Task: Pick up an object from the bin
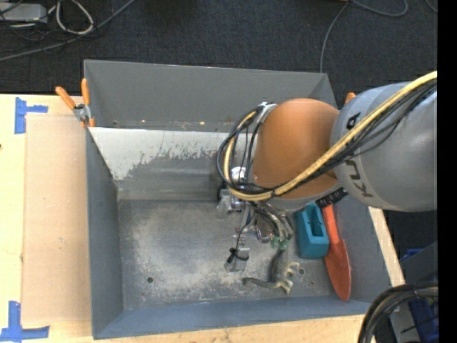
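Gripper [239,254] low in the bin [143,263], near a grey bent piece [271,281] and a blue block [312,233]. Whether it is wide or narrow cannot be told. Grasp and lift apparently remain.

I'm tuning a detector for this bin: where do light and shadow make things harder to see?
Camera view: a bright band of light crosses the far wall of the bin; the arm's orange cover seems to shade the floor beneath, dimming the gripper and the blue block; the red-orange tool is better lit at its near end.
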Controlling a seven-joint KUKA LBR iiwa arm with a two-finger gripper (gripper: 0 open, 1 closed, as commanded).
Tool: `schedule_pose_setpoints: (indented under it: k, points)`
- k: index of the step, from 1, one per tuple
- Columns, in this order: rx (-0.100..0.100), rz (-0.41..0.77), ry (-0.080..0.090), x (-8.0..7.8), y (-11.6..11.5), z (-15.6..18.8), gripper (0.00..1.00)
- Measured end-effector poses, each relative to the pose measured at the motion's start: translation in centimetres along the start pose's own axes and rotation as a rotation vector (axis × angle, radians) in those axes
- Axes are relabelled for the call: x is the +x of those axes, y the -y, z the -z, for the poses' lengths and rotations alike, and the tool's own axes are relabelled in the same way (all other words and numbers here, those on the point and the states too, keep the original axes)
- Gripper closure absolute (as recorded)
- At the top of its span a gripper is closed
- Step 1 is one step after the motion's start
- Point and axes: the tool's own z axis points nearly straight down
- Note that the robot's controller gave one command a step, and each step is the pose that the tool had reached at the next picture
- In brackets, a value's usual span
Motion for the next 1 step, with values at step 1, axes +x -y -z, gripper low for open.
schedule_pose_setpoints:
  k: [1]
  points:
    - [0.0,0.0,0.0,0.0,0.0,0.0,0.0]
